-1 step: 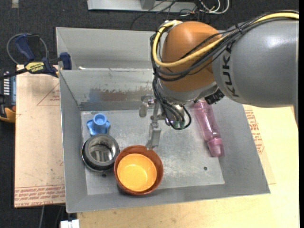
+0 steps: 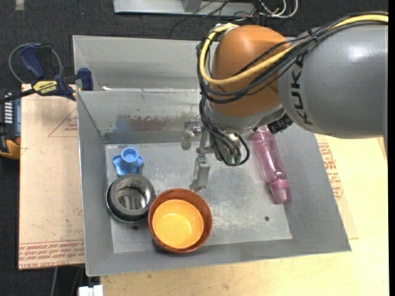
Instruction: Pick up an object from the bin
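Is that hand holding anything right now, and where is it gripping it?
Nothing that I can see. The hand hangs empty over the bare floor of the bin, just behind the bowl.

Scuffed matt metal bin; glossy plastic orange bowl; just left of the bowl, a shiny steel cup

grey arm in from right, orange wrist cover, cables looped round it, gripper pointing down
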### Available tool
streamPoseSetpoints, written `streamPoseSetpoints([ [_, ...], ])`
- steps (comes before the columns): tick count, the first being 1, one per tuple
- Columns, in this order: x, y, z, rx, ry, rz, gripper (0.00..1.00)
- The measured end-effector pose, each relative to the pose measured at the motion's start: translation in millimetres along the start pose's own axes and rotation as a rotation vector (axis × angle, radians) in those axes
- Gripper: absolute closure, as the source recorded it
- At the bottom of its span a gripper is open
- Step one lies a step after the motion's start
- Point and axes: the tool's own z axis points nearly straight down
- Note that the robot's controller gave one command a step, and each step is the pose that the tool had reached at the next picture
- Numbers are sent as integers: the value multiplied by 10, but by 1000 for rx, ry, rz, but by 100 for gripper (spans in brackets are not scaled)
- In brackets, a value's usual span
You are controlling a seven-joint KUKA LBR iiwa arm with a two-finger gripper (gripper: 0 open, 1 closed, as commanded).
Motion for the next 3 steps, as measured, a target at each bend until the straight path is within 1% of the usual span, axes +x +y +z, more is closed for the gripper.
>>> streamPoseSetpoints([
  [1,298,-131,704,-2,5,-406,0],
  [2,371,9,699,-2,-3,-487,0],
  [3,258,81,1188,-5,2,-801,0],
])
